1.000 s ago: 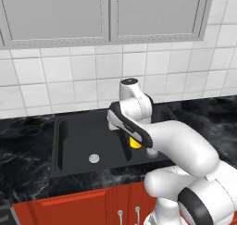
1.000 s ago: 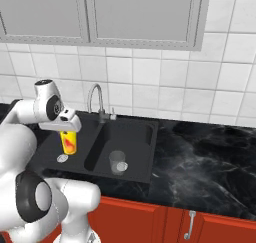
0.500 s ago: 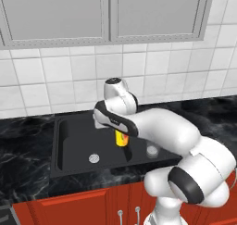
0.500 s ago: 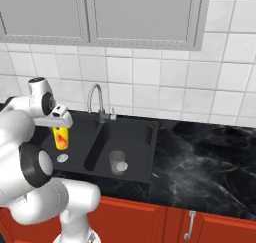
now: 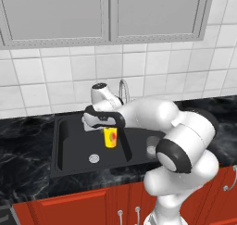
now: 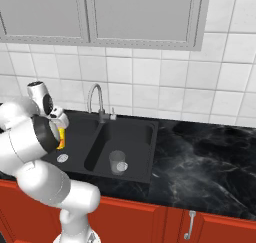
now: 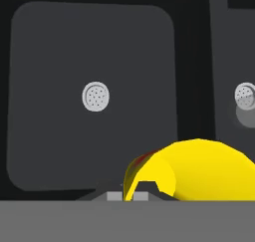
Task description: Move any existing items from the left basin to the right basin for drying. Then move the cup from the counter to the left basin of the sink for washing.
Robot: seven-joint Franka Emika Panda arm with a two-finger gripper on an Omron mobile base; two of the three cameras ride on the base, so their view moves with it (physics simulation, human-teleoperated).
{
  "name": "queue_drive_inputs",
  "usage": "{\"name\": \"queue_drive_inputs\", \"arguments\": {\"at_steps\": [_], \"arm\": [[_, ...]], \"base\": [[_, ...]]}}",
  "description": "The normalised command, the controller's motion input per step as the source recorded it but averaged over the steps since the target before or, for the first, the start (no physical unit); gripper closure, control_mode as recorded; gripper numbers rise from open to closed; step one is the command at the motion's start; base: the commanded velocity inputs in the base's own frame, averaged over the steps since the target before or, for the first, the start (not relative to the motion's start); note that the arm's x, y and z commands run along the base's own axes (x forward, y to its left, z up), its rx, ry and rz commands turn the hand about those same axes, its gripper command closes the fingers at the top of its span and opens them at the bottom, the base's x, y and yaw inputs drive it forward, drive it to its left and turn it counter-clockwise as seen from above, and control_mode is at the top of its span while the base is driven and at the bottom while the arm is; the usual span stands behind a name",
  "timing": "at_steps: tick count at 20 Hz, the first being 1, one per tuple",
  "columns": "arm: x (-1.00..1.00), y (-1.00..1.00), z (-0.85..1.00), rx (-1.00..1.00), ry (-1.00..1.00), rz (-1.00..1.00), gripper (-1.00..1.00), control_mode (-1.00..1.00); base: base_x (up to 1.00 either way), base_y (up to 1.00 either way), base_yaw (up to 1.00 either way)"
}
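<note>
The gripper (image 5: 109, 125) holds the yellow cup (image 5: 110, 137) by its rim, jaws pinched narrow on the wall, hanging it above the left basin (image 5: 74, 147) for lowering. The right base view shows the glass tumbler (image 6: 117, 162) upright in the right basin (image 6: 131, 137).

arm (image 5: 152, 115): reaching left, low | fingers (image 5: 109, 127): pointing down, clamped tight
</note>
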Motion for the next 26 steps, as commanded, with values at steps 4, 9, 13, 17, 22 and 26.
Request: {"name": "queue_drive_inputs", "arguments": {"at_steps": [4,9,13,17,22,26], "arm": [[0.19,0.15,-0.39,-0.06,0.0,0.03,1.0,-1.0],[0.22,0.18,-0.41,-0.03,0.0,0.02,1.0,-1.0],[0.19,0.18,-0.42,0.0,0.0,0.02,1.0,-1.0],[0.2,0.16,-0.43,0.0,0.0,0.02,1.0,-1.0],[0.2,0.16,-0.41,0.0,0.0,0.01,1.0,-1.0],[0.16,0.12,-0.33,0.0,0.0,0.0,1.0,-1.0]], "base": [[0.0,0.0,0.0],[0.0,0.0,0.0],[0.0,0.0,0.0],[0.0,0.0,0.0],[0.0,0.0,0.0],[0.0,0.0,0.0]]}}
